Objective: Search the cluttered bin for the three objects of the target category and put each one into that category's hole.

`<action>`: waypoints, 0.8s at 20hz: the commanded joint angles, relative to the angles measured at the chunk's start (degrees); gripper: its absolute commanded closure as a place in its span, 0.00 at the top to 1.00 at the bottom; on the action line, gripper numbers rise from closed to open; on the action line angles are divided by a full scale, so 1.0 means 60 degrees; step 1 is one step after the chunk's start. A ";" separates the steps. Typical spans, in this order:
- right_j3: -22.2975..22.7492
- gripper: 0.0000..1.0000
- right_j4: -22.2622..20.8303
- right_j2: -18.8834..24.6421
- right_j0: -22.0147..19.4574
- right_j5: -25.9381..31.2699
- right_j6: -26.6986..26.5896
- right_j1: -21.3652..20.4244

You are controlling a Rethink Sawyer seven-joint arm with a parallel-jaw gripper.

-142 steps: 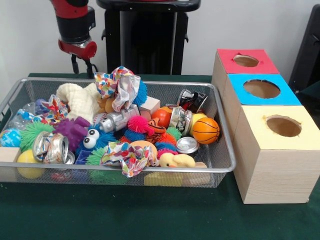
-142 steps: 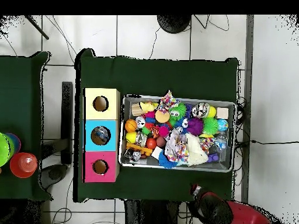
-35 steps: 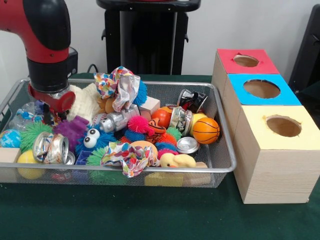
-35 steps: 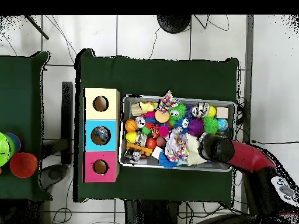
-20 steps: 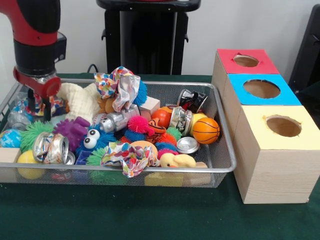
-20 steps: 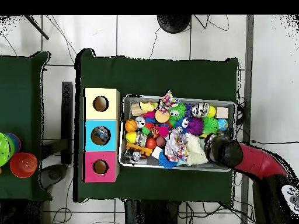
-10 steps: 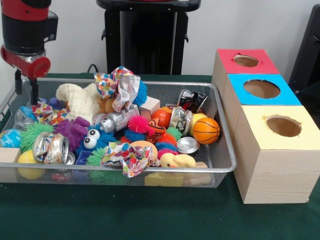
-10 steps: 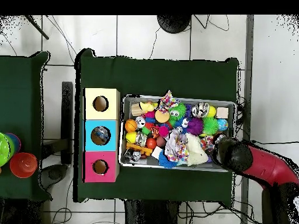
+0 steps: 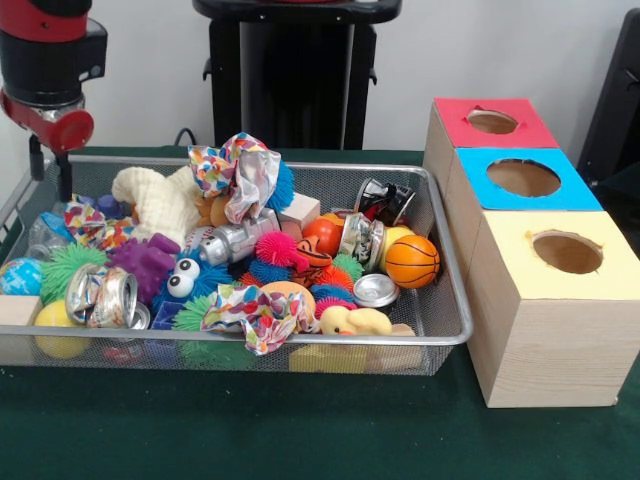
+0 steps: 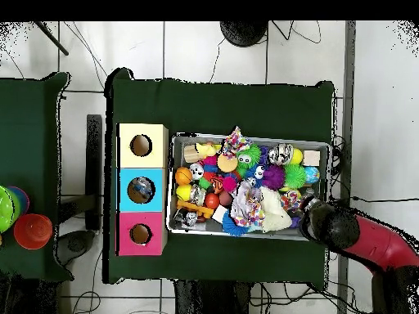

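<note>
One tool (image 9: 50,172), mine, hangs above the wire bin's (image 9: 447,300) corner by the crumpled wrapper (image 9: 90,222), fingers (image 9: 64,178) apart and empty. Bin sits on green surface (image 9: 300,430), crammed with toys; three boxes (image 9: 520,240) with holes just beside it.

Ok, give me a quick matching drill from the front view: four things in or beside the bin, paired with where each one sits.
Things:
1. basketball
2. yellow duck
3. red-topped box
4. pincer

Places:
A. above the bin's far left corner
B. farthest back in the row of three boxes
C. at the bin's near wall, right of middle
D. near the bin's right end, next to a yellow ball

Pairs: 1-D, 2-C, 3-B, 4-A
</note>
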 commanded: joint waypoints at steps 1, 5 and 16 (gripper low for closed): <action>0.0476 1.00 0.0105 0.0209 0.0087 -0.0872 0.1100 0.0846; 0.0381 1.00 0.0119 0.0148 0.0069 -0.1284 0.1245 0.1296; -0.0009 1.00 0.0360 -0.0491 0.0617 -0.2056 0.1664 0.2090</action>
